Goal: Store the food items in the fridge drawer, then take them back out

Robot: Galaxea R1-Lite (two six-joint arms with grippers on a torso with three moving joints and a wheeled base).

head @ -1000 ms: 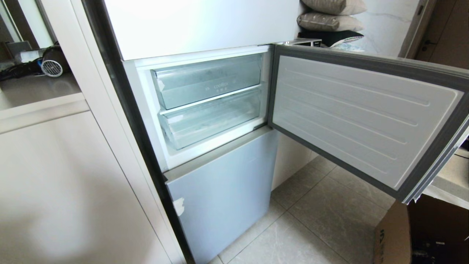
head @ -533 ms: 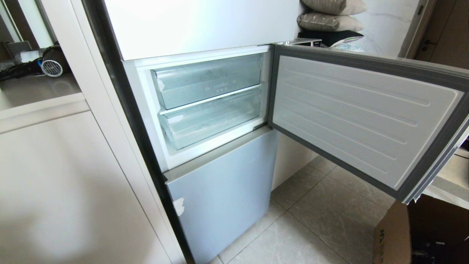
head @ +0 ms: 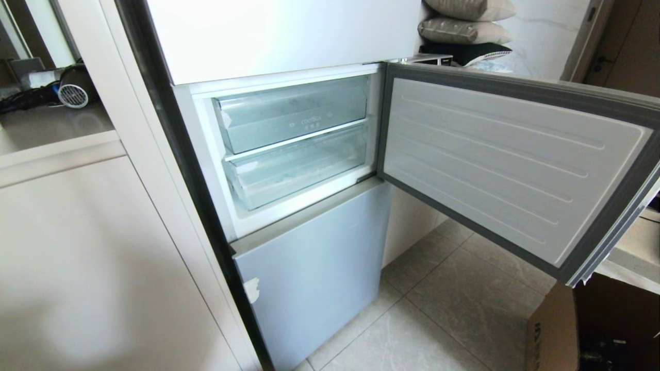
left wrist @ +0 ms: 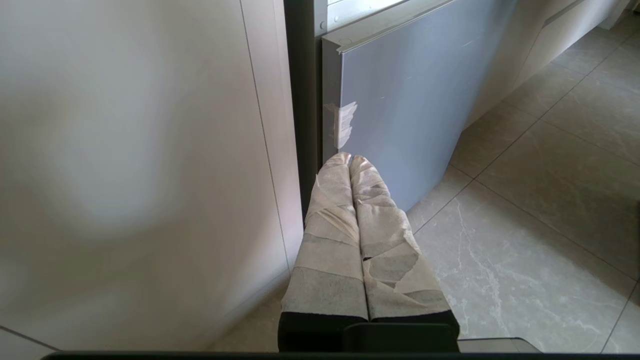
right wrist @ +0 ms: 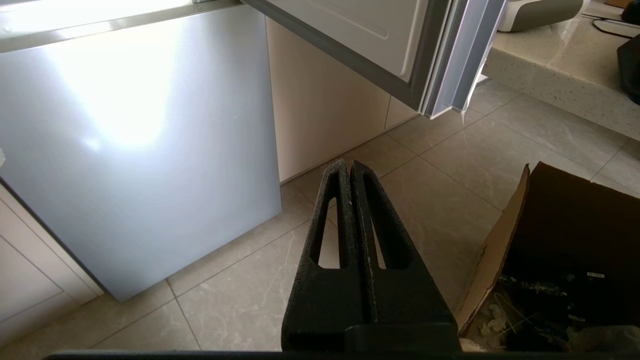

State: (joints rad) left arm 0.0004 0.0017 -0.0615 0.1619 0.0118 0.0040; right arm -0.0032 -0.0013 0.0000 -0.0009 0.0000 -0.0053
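The wide, shallow clear-plastic fridge drawer (head: 299, 172) with its frosted front sits pushed in at centre frame, below the shorter clear bin (head: 294, 114). Nothing has shifted over the last second, so the task looks not yet begun.

No red fruit shows anywhere; whether one lies behind the frosted front cannot be told.

The open grey-rimmed white fridge door (head: 515, 165) fills the right of the frame, its outer corner cut off.

Neither arm enters the head view. In the wrist views, the tape-wrapped left gripper (left wrist: 349, 160) and black right gripper (right wrist: 349, 165) hang low, fingers pressed together, empty.
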